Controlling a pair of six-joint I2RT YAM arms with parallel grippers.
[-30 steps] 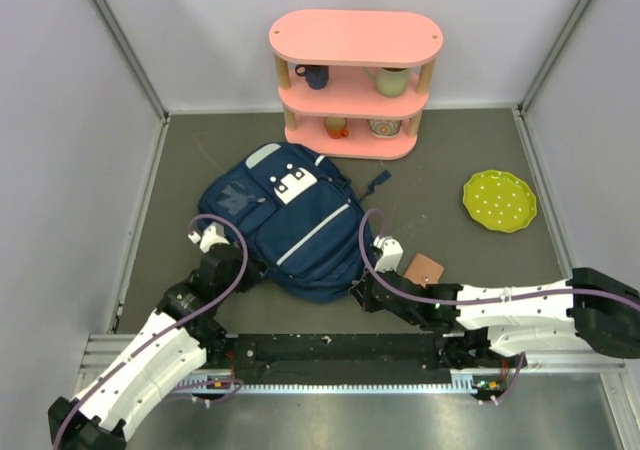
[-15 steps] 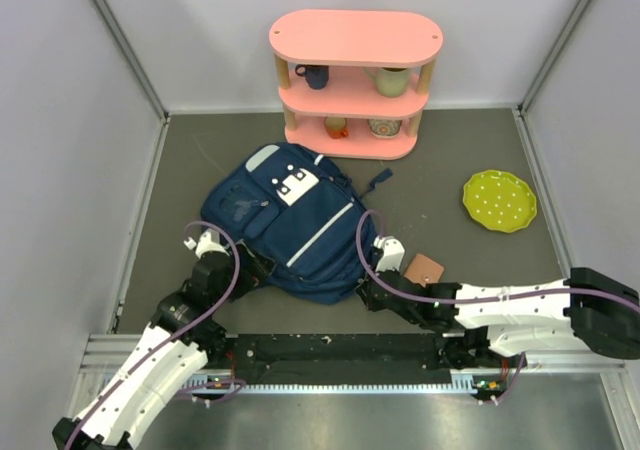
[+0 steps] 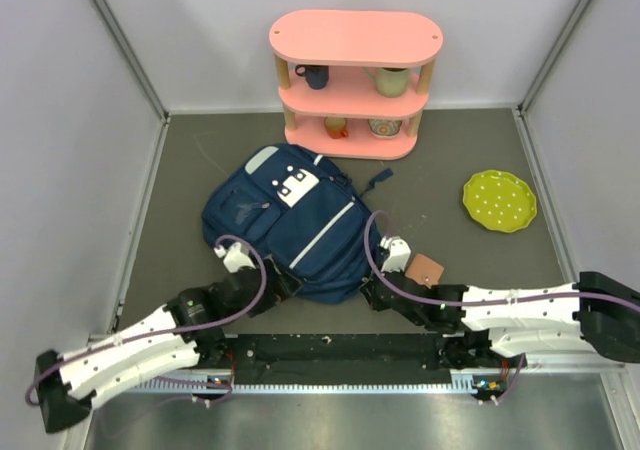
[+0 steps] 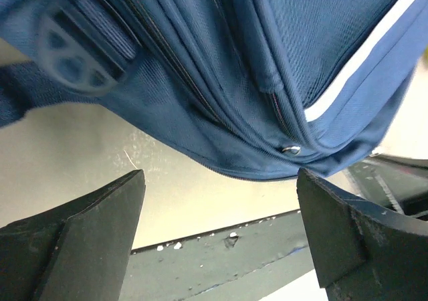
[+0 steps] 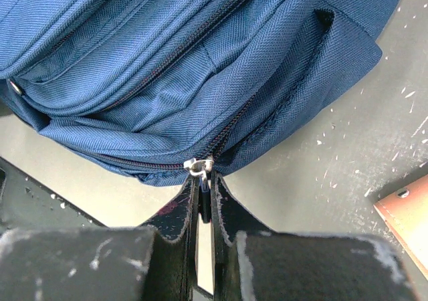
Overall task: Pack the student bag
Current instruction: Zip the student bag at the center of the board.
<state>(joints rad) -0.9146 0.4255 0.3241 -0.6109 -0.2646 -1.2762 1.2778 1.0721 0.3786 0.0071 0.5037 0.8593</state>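
Observation:
The student bag (image 3: 288, 218), navy with a thin white stripe and a white patch, lies flat on the dark table (image 3: 450, 150). My left gripper (image 3: 288, 282) stands wide open at the bag's near edge. In the left wrist view its fingers (image 4: 87, 241) hold nothing, with the bag (image 4: 234, 67) and a small metal zipper slider (image 4: 291, 149) just beyond them. My right gripper (image 3: 368, 292) is at the bag's near right corner. In the right wrist view the right gripper (image 5: 205, 188) is shut on the silver zipper pull (image 5: 200, 166) of the bag (image 5: 174, 60).
A pink three-tier shelf (image 3: 355, 80) holding cups stands at the back. A green dotted plate (image 3: 499, 200) lies at the right. A small brown square (image 3: 425, 268) lies beside the right wrist and shows in the right wrist view as a brown corner (image 5: 408, 214). Grey walls enclose the table.
My left gripper has opened wide and swung from the bag's left side rightward to its near edge. The bag has shifted slightly. The right gripper has stayed shut on the zipper pull.

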